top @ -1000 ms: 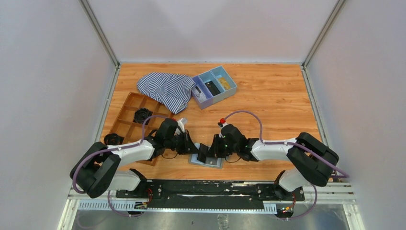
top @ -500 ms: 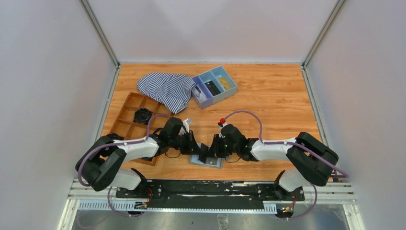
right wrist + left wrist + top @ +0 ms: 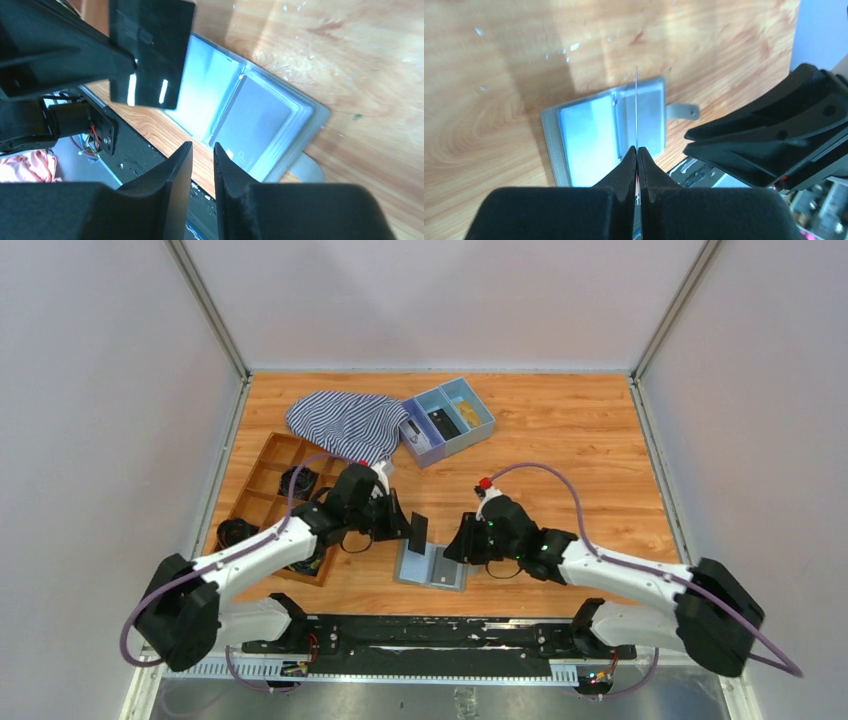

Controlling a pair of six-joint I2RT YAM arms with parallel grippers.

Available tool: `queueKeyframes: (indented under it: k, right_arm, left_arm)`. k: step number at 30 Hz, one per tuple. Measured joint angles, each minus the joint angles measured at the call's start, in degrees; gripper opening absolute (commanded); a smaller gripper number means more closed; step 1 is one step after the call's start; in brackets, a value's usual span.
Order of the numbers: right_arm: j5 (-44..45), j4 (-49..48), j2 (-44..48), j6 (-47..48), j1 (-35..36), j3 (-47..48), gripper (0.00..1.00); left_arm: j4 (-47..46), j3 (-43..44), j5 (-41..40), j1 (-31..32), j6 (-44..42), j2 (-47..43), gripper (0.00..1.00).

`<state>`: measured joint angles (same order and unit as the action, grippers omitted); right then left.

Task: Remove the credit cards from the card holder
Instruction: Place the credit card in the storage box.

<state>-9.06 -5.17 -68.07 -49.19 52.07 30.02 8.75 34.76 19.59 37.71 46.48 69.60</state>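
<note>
Sam: Both arms are pulling apart from where they were a second ago. The left one is rising off the wallet and the right one is backing off to its own side.

Lee: What is the left gripper (image 3: 637,149) carrying?

Sam: It is pinching a dark card (image 3: 150,50) by one side edge, jaws fully closed on it, and holding it upright in the air just above the card holder (image 3: 604,130).

Lee: And the right gripper (image 3: 202,145)?

Sam: It is hovering with only a narrow gap between its jaws and nothing in them. It is sitting just beside the card holder's right edge and seems not to be touching it.

Lee: So the holder is lying free?

Sam: Yes, it is lying spread open and flat on the surface (image 3: 560,440), near the arm bases, with its snap tab (image 3: 683,110) sticking out. What looks like a pale card (image 3: 255,117) is sitting in a pocket.

Lee: What is worrying you?

Sam: Two things. The grip is catching only a thin strip of slick plastic, so a quick swing could pivot or drop the card. And with nothing pinning the holder, tugging the next card could drag the whole wallet along.
</note>
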Motion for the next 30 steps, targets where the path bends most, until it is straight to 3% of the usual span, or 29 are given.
queueKeyframes:
  k: [5,12,20,30]
  right_arm:
    - [7.8,8.9,13.8,1.4,-0.2,0.5,0.32]
    - [18.4,21.1,29.7,2.6,-2.0,0.5,0.36]
    - [24.4,32.9,34.7,4.2,-2.3,1.4,0.36]
    - [26.3,39.7,35.3,4.3,-2.3,2.1,0.37]
  left_arm:
    - [10.2,9.8,-6.6,-0.4,-3.3,-3.8,0.00]
    - [17.9,28.6,-14.0,-2.5,-5.9,4.2,0.00]
    - [24.9,58.8,-22.9,-4.3,-8.6,25.9,0.00]
    - [30.9,82.5,-28.3,-4.9,-10.1,46.8,0.00]
